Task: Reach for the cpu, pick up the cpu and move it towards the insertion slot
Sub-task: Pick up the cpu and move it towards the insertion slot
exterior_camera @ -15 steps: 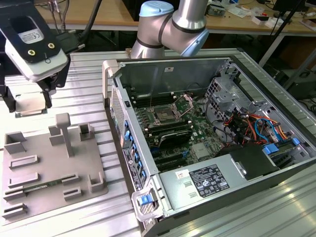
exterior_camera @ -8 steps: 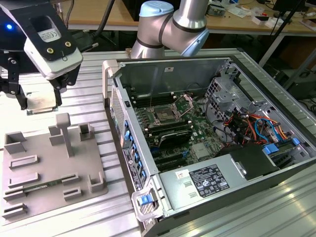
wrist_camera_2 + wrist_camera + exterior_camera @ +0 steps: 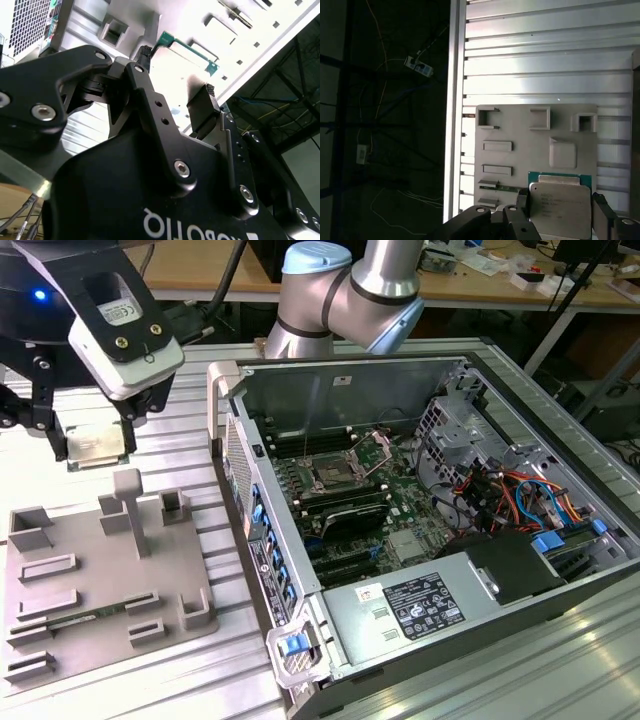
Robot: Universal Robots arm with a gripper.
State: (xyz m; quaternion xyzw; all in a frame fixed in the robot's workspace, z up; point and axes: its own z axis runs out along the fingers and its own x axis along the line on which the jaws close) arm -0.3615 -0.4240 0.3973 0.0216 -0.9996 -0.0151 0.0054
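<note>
Aloft, claw [image 3: 92,445] clamped on cpu [image 3: 95,444]; ribbed metal table [image 3: 200,410] beneath

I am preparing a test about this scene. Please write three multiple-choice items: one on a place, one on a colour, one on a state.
1. Where is the cpu? A inside the computer case; B in the gripper; C lying on the tray.
2. What colour is the tray? A grey; B red; C blue.
3. The computer case is: A closed; B open; C upside down.
Answers: B, the gripper clamps its edges; A, it is plain grey plastic; B, its boards are exposed.
</note>
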